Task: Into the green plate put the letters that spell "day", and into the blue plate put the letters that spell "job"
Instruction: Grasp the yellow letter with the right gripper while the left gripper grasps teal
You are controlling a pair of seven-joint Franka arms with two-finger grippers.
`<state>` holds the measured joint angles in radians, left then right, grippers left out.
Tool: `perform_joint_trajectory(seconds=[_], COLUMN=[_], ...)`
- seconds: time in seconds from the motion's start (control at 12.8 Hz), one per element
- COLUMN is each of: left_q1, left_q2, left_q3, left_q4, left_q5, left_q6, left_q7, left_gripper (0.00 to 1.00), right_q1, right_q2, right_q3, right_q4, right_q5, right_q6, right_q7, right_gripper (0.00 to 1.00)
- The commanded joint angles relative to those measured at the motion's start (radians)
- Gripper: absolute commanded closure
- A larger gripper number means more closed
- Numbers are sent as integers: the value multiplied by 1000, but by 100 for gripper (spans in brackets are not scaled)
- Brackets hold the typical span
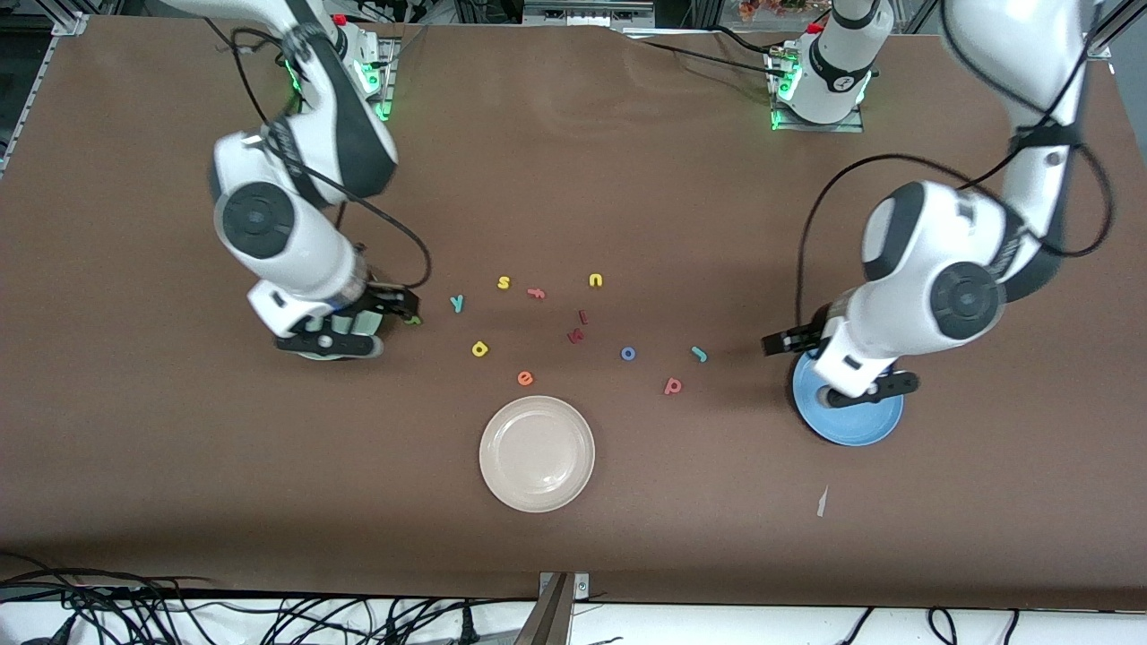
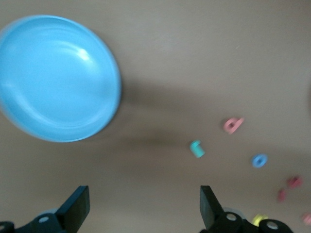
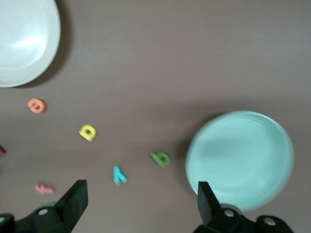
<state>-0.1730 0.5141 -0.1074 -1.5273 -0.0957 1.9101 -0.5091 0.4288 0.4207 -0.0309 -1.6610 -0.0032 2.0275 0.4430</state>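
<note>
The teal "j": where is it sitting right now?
In the front view, the teal "j" lies on the table between the blue "o" and the blue plate, toward the left arm's end, slightly farther from the camera than the pinkish-red "b".

I see a cream plate (image 1: 537, 453) on the brown table (image 1: 179, 466), nearer the front camera than the scattered letters. An orange "e" (image 1: 525, 378) lies just above its rim. Farther up sit a yellow "s" (image 1: 504, 283), a pink "f" (image 1: 536, 292) beside it, and a yellow "u" (image 1: 596, 280). Two dark red letters (image 1: 578, 328) lie close together between them and the plate.
</note>
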Motion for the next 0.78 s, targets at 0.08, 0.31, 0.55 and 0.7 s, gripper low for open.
perform_joint_trajectory(seconds=[0.08,0.31,0.55,0.7], left_q1=[-54,-111,-155,-167], left_q2=[27,56,122,142], left_q3=[11,12,15,18], left_q4=[-106,-203,-200,-203], left_q5=[-33,-26,-19,-18], left_q6=[206,406,496,507], left_q7=[-121,-274,-380,-391], left_gripper=[0,0,0,6], right_q1=[47,96,132,139], right_q2=[171,243,285,305], right_q3=[-9,-7,2,5], right_q4=[27,26,27,26], right_q5=[18,29,29,29], right_q6=[163,269,348,373], right_q7=[14,26,127,149], right_gripper=[0,0,2,7])
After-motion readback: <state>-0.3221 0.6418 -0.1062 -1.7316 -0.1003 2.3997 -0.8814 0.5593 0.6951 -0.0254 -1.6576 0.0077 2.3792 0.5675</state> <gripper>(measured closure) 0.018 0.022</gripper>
